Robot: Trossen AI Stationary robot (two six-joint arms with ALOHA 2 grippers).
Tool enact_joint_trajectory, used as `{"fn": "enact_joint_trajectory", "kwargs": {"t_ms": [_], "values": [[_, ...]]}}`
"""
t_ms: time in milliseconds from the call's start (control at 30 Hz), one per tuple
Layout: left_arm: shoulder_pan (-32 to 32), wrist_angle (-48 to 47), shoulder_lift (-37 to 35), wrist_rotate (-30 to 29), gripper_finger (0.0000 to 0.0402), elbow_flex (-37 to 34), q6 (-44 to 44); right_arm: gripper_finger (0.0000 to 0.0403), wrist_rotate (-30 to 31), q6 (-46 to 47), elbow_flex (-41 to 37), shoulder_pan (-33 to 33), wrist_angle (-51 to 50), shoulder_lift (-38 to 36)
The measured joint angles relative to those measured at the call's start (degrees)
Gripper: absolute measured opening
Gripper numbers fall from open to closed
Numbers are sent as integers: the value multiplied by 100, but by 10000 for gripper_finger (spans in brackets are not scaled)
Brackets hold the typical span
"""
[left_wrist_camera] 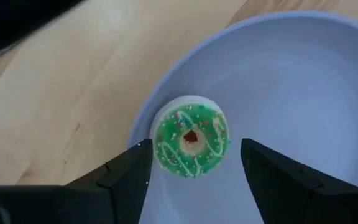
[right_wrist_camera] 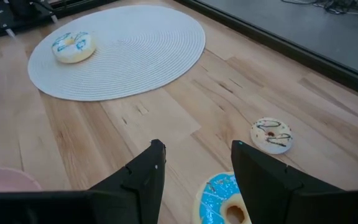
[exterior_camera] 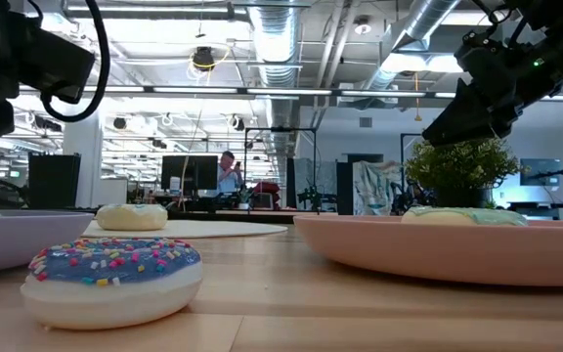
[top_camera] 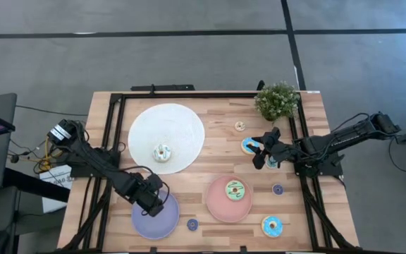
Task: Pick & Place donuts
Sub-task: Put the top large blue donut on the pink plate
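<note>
My left gripper (top_camera: 151,198) hangs open above the lilac plate (top_camera: 162,220). In the left wrist view its fingers stand either side of a green-iced donut (left_wrist_camera: 191,142) without touching it; the donut lies flat on the plate (left_wrist_camera: 303,81), close to the rim. My right gripper (top_camera: 262,150) is open above a blue-iced donut (right_wrist_camera: 224,202), which lies flat on the wood beneath the fingers. A small cream donut (right_wrist_camera: 271,135) sits farther off. Other donuts: one on the white disc (top_camera: 162,152), a green one on the pink plate (top_camera: 235,190), a blue one (top_camera: 272,226) and small purple ones (top_camera: 192,224), (top_camera: 278,189).
A potted plant (top_camera: 277,100) stands at the far right corner, just behind my right arm. The large white disc (top_camera: 182,120) fills the far left-middle. Black frame rails (top_camera: 111,120) run along the table's sides. Bare wood lies between the disc and the pink plate (top_camera: 217,204).
</note>
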Motion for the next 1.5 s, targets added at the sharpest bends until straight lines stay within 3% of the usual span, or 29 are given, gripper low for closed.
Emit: {"fn": "enact_joint_trajectory", "kwargs": {"t_ms": [400,667,733,900,1100,1267,1367,1500], "values": [[65,-795,-345,-1161,238,760,1089,173,2,2,0,2,42,0],[360,-323,-879,-2529,219,652,3015,173,4,2,0,2,282,0],[559,272,-870,-2477,195,440,3661,173,4,2,0,1,278,0],[1093,2387,-732,-1667,114,-331,5227,173,8,2,0,1,275,0],[1597,3735,-1068,-1595,16,-1304,6058,173,9,3,0,2,275,0],[2016,5016,-2041,-1519,8,-2444,6484,173,20,360,2,2,353,53],[2274,5782,-2816,-1182,3,-3108,6948,174,32,374,2,2,519,200],[2640,6082,-3828,-939,2,-3668,7463,189,249,293,4,2,905,556]]}}
